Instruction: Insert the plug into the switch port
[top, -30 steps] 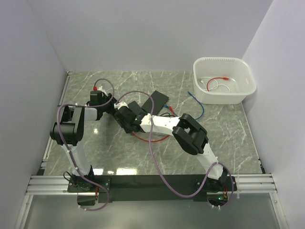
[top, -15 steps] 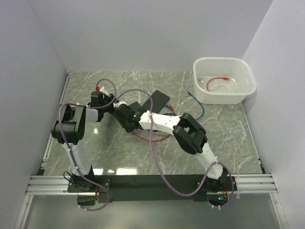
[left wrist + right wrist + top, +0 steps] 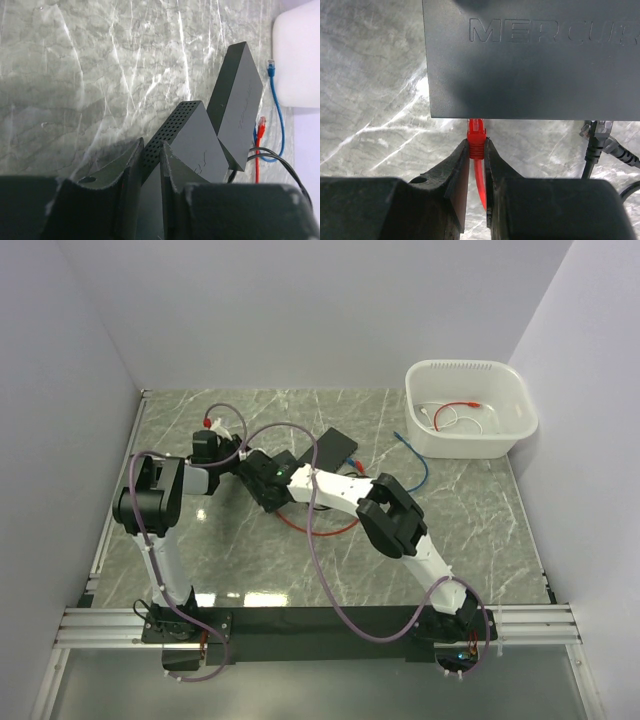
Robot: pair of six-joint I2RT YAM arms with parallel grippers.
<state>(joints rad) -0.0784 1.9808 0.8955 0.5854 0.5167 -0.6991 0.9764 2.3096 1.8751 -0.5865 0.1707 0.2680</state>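
Right wrist view, pls: what's in it? (A)

Right hand [image 3: 476, 145] is clenched on a red plug [image 3: 476, 131], one finger each side of its body. Plug's tip meets the near edge of a dark grey switch [image 3: 530, 65] w/ raised lettering on top. The port is hidden under that edge, so can't tell if the plug is seated. Red cable [image 3: 480, 180] runs back btwn the fingers. Black cable [image 3: 590, 152] w/ a clear plug lies to the right, just beside the switch. (B)

And the left wrist view? (A)

Left hand [image 3: 151, 147] has a finger each side of the switch's vented corner. Can't tell if it's gripping or only straddling. Behind is a second dark box [image 3: 235, 100], just beside the switch. Blue cable [image 3: 271, 68] curves past that box, near a white tub [image 3: 300, 50]. (B)

Top view? (A)

Both hands meet at the switch, left of centre on the grey marble-look counter [image 3: 480, 520]. Tub sits at the far right corner, w/ thin red & white leads [image 3: 455, 412] inside. (B)
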